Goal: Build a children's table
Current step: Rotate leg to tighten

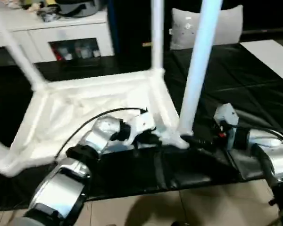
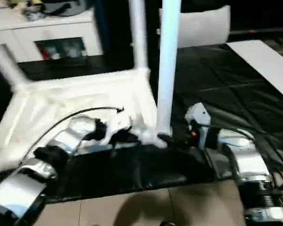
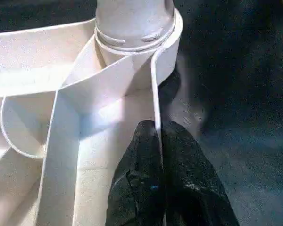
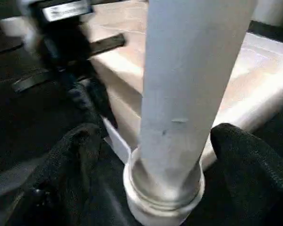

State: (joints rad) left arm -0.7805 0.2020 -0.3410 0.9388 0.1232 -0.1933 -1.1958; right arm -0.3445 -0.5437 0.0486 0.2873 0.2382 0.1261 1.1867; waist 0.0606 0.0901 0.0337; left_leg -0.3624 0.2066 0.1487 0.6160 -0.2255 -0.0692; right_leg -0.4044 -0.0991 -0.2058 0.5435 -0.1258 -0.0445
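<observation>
White table top point(image 1: 85, 113) lies underside up on the black-covered tabletop point(image 1: 236, 94), near its front edge. Legs stand in the far-left point(image 1: 19, 56) and far-right point(image 1: 156, 37) corner sockets. Left claw point(image 3: 158, 141) is clamped on the top's thin rim wall just beside the near-right socket point(image 3: 146, 42). Fourth leg point(image 1: 198, 70) stands upright in that socket. Right claw point(image 4: 165, 155) straddles this leg's base, fingers point(image 4: 245, 160) spread either side; contact unclear.

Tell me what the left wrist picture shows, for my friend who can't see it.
Two black fingers of the left tool pinch the thin white edge wall of the upside-down top. Just beyond them a white leg stands in the round corner socket, over the black surface.
</observation>
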